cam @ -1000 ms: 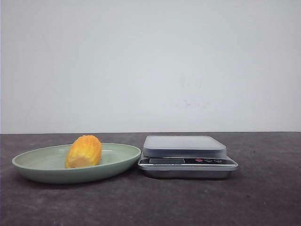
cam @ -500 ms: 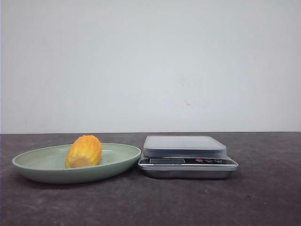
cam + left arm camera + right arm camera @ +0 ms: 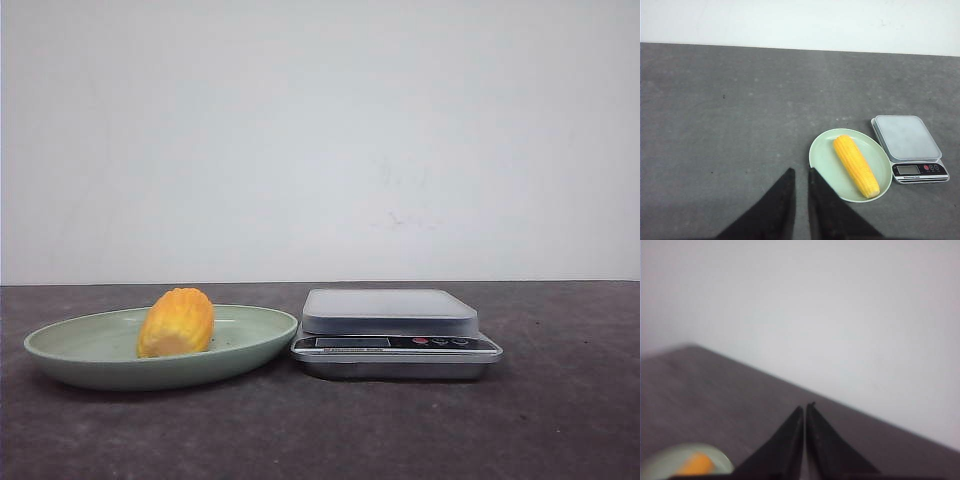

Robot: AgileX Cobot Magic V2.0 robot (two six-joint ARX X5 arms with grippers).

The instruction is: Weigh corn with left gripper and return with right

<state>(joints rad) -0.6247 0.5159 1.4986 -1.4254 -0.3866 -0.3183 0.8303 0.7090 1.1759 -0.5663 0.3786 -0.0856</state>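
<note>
The yellow-orange corn [image 3: 177, 322] lies on the green plate [image 3: 70, 350], left of the silver kitchen scale [image 3: 395, 330]. From the front I see its cut end. In the left wrist view the corn [image 3: 856, 165] is a long cob lying across the plate [image 3: 822, 160], with the scale [image 3: 907, 140] beside it. My left gripper [image 3: 801, 171] hangs above the table beside the plate's rim, jaws nearly together with a thin gap, holding nothing. My right gripper [image 3: 805, 406] is shut and empty, high and away from the corn [image 3: 695, 465]. Neither gripper shows in the front view.
The dark grey table runs back to a plain white wall. The scale's weighing platform [image 3: 905, 135] is bare. The right wrist view is blurred, with the plate [image 3: 660, 462] at its corner.
In the front view the plate, corn and scale sit very slightly further left than before. Nothing was taken hold of or let go.
</note>
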